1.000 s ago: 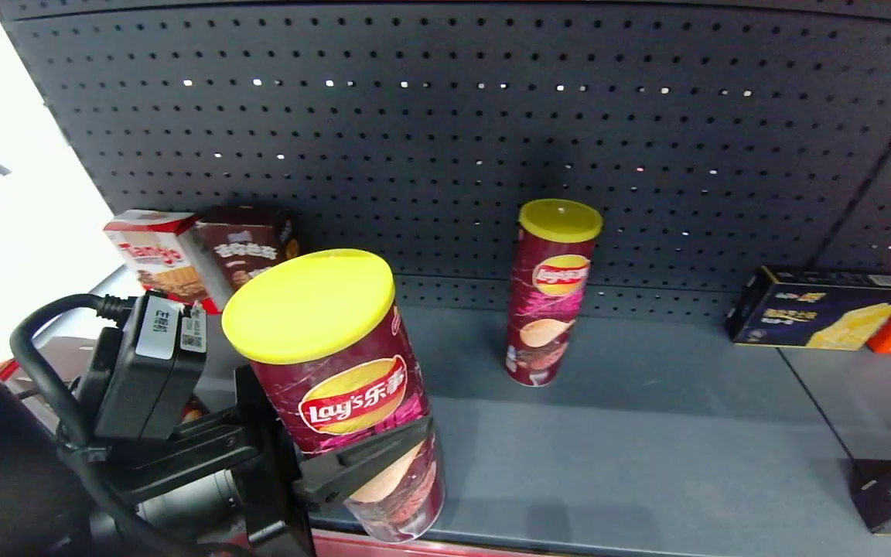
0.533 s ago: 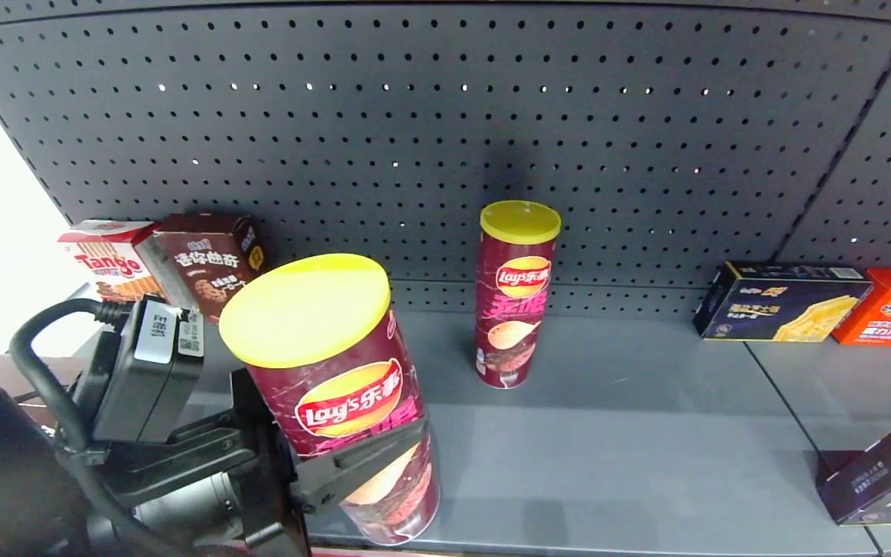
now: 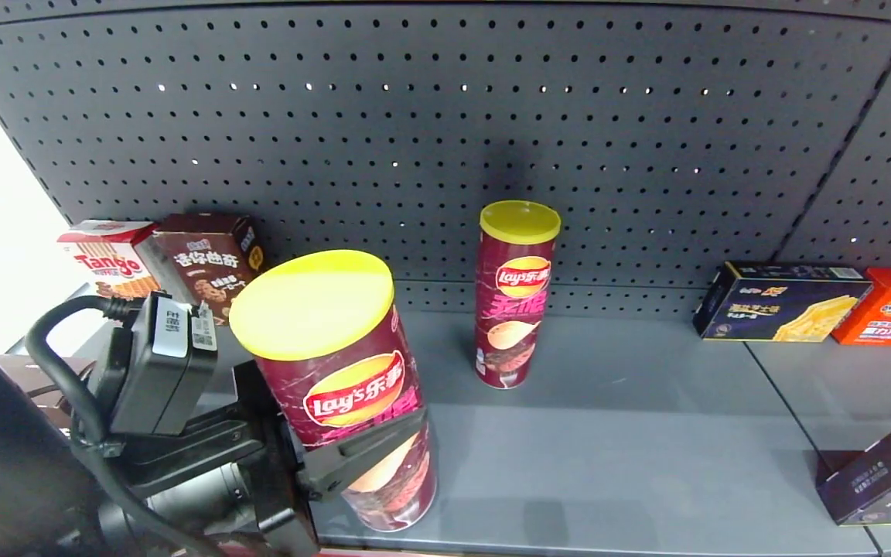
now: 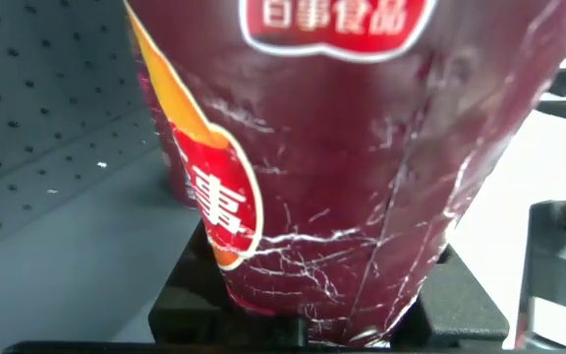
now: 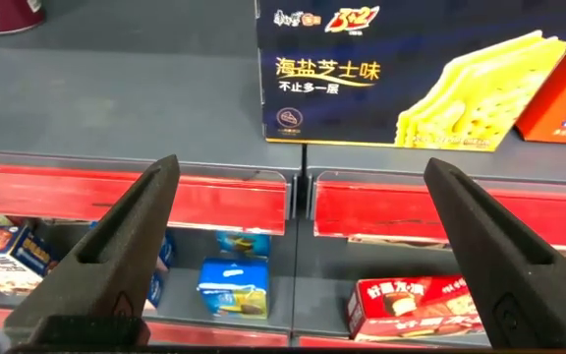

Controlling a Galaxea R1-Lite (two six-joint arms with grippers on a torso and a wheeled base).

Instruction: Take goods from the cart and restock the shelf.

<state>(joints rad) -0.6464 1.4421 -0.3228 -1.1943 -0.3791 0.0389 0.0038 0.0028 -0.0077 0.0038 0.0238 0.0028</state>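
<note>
Maroon, yellow-lidded crisp can (image 3: 337,387), lower left of frame, clamped low on its body in left claw (image 3: 356,456), leaning slightly, base just over the shelf (image 3: 646,433) front edge. Better carried deeper, stood upright, set beside twin can (image 3: 517,298) at centre, released only once flat. Right claw (image 5: 301,167) spread wide, holding nothing. Red-and-yellow oval logos facing front on both cans; best placed logo outward to match. Smaller print left unread.

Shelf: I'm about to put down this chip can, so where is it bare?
Widest bare patch: between the standing can and the dark blue box, forward to the shelf edge. Also between the held can and standing can. Crowded at the left boxes.
</note>
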